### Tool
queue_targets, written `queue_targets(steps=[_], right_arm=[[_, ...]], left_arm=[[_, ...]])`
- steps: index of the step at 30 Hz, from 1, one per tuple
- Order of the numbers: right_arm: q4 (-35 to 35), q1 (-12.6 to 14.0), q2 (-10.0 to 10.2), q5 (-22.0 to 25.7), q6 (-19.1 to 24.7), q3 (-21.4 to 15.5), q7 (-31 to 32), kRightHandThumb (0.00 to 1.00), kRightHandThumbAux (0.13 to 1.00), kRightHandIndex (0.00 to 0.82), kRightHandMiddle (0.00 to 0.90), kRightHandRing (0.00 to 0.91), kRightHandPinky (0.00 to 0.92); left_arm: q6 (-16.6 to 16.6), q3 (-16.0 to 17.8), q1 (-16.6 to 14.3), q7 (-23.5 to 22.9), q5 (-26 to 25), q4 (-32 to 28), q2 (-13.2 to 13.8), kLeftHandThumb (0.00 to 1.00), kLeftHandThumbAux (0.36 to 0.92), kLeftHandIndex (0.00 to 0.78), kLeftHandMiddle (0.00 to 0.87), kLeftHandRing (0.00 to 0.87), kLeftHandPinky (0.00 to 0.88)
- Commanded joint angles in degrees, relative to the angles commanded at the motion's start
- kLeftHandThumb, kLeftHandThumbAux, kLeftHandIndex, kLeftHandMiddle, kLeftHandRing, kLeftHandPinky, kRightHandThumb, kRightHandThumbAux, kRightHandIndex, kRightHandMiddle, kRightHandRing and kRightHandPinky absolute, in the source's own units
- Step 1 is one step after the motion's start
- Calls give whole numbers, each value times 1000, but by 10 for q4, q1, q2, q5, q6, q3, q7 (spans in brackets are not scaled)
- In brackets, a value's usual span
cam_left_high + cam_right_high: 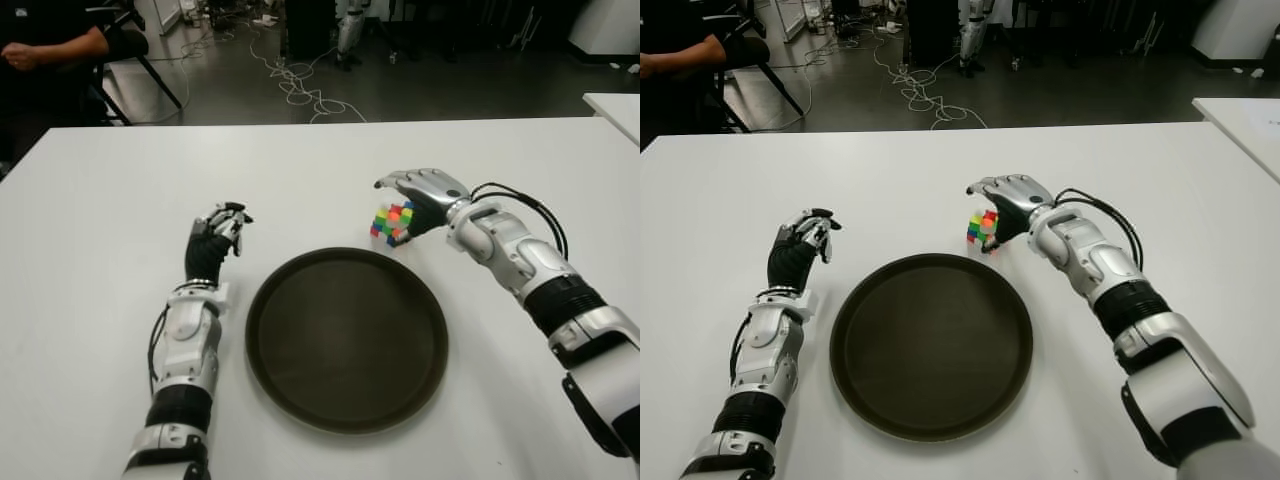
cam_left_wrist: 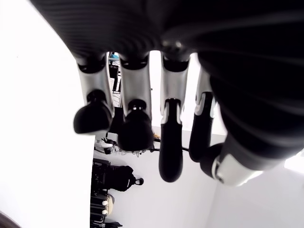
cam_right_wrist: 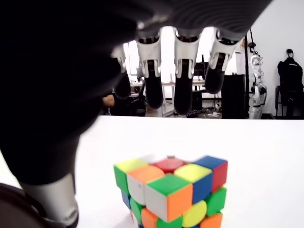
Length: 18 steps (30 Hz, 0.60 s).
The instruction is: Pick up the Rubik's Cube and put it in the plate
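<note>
The multicoloured Rubik's Cube sits on your white table, just beyond the round dark brown plate; no readable writing on it. Your right hand arches over it, fingers spread, not gripping. Your left hand shows left of the plate, fingers relaxed, empty.

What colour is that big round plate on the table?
The plate is plain dark brown, nearly black, with no pattern. It shows best in the left eye view.
</note>
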Motion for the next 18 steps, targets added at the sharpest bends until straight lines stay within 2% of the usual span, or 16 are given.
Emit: queue_targets(steps=[11, 18], right_arm=[[37, -15, 7, -2, -1, 9, -13, 0, 769, 207, 217, 210, 163], [61, -22, 11, 3, -6, 8, -25, 0, 784, 231, 240, 241, 205]], left_arm=[[2, 0, 1, -3, -6, -3, -1, 854, 663, 414, 532, 792, 797], [0, -1, 1, -5, -5, -2, 0, 855, 663, 416, 534, 796, 799]])
